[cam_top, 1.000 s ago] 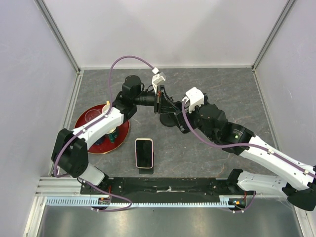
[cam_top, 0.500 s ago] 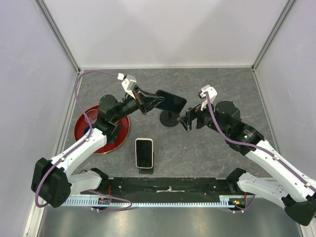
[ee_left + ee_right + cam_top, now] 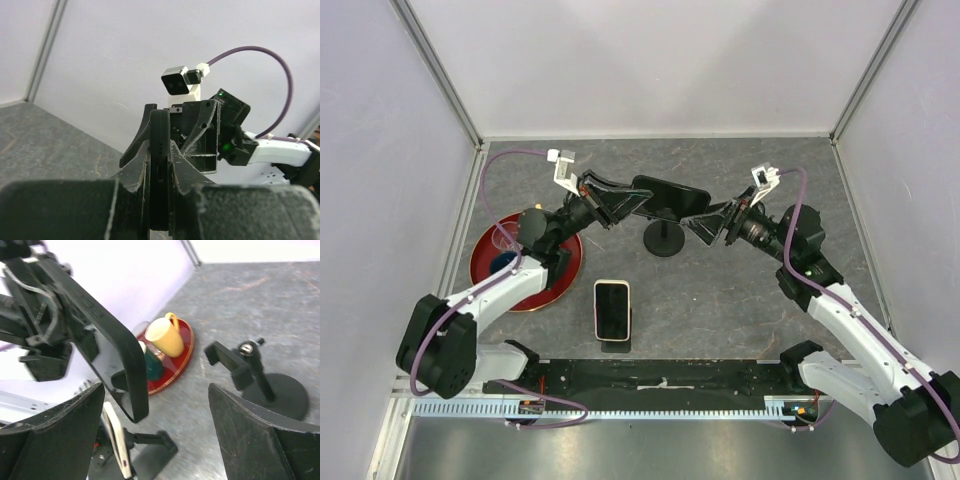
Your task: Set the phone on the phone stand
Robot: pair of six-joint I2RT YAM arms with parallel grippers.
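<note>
Work surface covered by a dark grey, marble-veined mat (image 3: 720,300). Enclosed on three sides by plain white panels: back wall (image 3: 650,60), left wall (image 3: 370,200), right wall (image 3: 915,180). Aluminium posts (image 3: 438,70) set in the back corners. Slotted metal rail (image 3: 660,410) fixed along the near edge. Lighting even and diffuse; shadows soft.

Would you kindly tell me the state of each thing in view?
left gripper: jaws shut on black phone.
right gripper: jaws open, empty.
black phone: held above phone stand.
phone stand: upright, empty.
white-edged phone: resting on second stand.
yellow mug: on red tray.
</note>
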